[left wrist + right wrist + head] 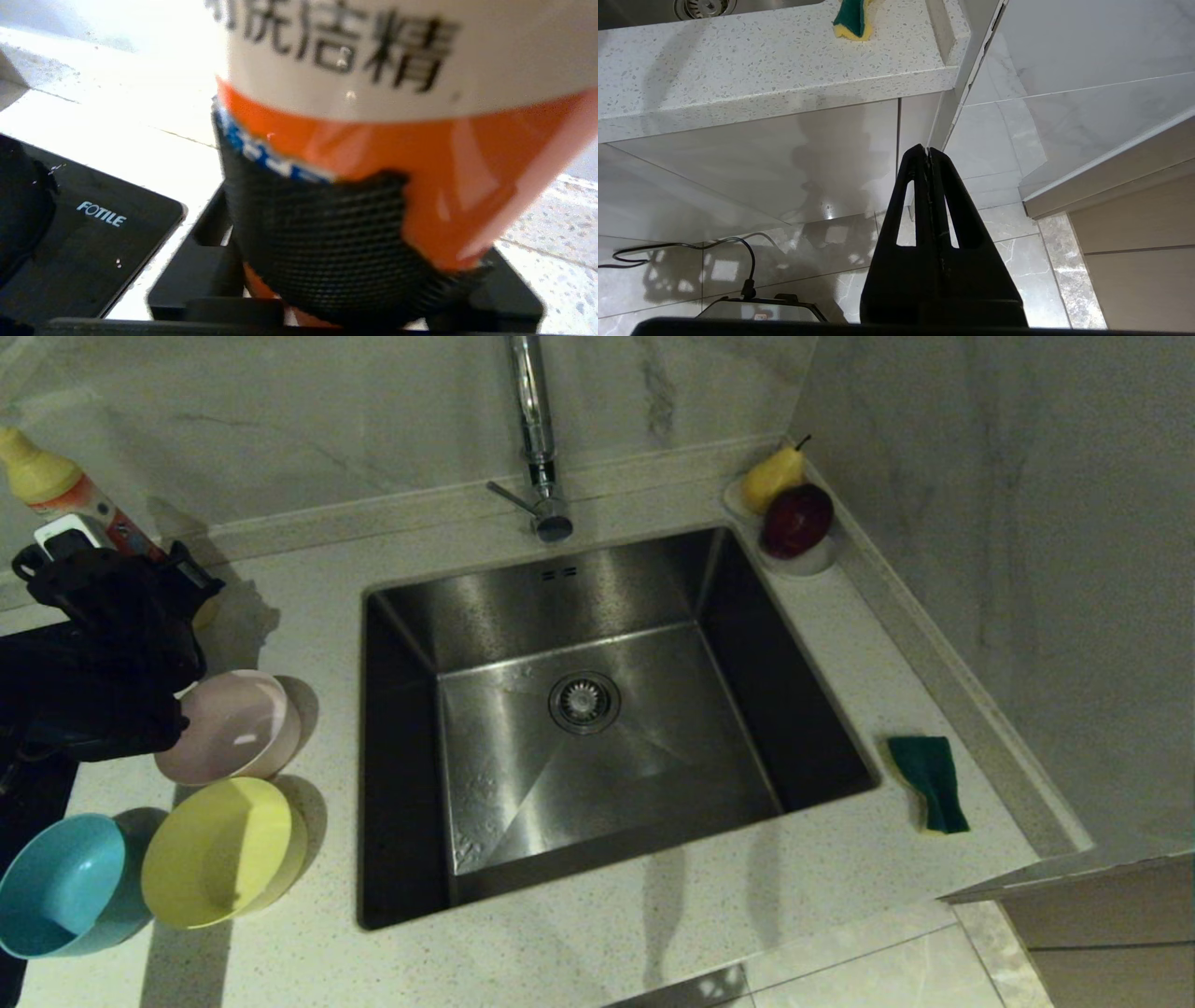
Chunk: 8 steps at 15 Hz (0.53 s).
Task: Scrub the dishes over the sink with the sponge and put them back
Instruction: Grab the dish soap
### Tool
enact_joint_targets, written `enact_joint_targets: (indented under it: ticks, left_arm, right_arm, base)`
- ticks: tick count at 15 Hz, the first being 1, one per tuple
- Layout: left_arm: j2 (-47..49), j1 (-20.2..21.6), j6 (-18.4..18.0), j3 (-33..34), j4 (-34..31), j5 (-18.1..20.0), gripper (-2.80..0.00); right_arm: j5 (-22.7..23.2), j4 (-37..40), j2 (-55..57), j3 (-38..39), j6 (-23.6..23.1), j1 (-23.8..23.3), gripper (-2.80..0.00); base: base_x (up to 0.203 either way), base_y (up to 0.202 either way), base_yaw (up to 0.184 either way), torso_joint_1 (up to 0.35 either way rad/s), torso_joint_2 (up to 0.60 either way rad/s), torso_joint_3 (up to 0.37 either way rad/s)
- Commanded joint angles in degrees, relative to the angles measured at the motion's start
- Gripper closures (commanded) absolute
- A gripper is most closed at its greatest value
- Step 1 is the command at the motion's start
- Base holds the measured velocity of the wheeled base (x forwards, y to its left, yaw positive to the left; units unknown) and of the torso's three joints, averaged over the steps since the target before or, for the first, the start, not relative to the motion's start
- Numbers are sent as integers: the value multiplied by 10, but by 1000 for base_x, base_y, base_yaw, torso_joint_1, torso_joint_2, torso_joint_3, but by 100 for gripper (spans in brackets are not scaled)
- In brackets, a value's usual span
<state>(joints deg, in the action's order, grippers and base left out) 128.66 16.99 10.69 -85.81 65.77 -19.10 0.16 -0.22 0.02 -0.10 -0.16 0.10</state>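
The 3 bowls, pink (pixel 229 726), yellow (pixel 224 851) and blue (pixel 63 885), sit left of the sink (pixel 597 709); the sponge (pixel 929 782) lies on the surface (pixel 653 933) to its right. The left gripper (pixel 355 261) clamps the detergent bottle (pixel 397 116). The right gripper (pixel 928 154) hangs closed below.

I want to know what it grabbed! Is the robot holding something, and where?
The left pincer grips the detergent bottle around its lower orange body. The right pincer hangs shut below the counter, holding nothing.
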Motion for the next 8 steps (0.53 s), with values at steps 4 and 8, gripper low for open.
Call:
enact_joint_targets:
  ticks: [4,8]
  left_arm:
    - [-24,1,8,7,-4,-3,0]
    - [-108,1,11,14,-60,-13,0]
  right_arm:
    - [0,0,0,0,0,0,0]
    - [0,0,0,0,0,0,0]
  base:
    - [0,0,0,0,0,0]
    - [0,0,0,0,0,0]
